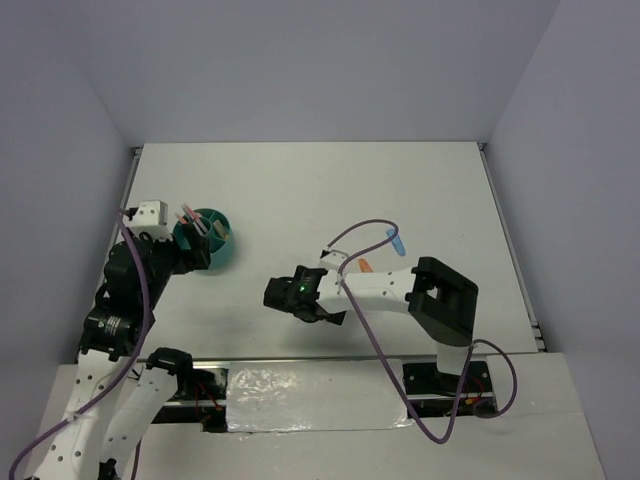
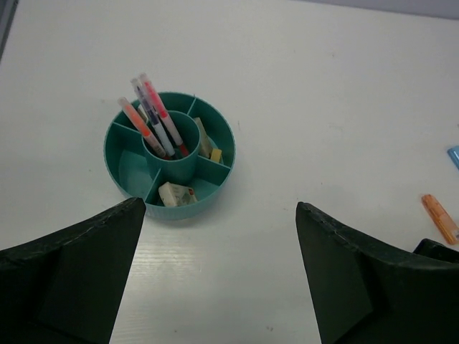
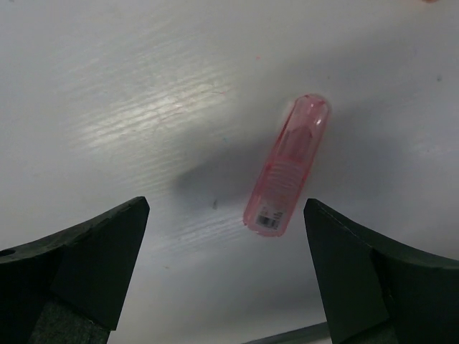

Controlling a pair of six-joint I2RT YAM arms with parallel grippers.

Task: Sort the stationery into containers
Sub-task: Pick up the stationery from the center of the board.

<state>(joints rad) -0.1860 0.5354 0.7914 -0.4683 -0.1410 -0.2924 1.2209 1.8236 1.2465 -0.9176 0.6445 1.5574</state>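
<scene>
The round teal organiser [image 1: 226, 252] stands at the left of the table; in the left wrist view [image 2: 126, 183] its centre cup holds pink and orange pens [image 2: 156, 119], and outer compartments hold a whitish eraser [image 2: 177, 194] and a yellow piece [image 2: 215, 155]. My left gripper [image 1: 192, 258] [image 2: 221, 208] is open and empty, just short of the organiser. My right gripper [image 1: 290, 297] [image 3: 226, 208] is open above a pink translucent eraser case [image 3: 288, 166], which lies on the table between the fingers, nearer the right one. The case is hidden in the top view.
A small orange item [image 1: 366, 266] [image 2: 439, 218] and a blue item [image 1: 397, 240] [image 2: 454, 155] lie on the table behind the right arm. A purple cable loops over the right arm. Grey walls enclose the white table.
</scene>
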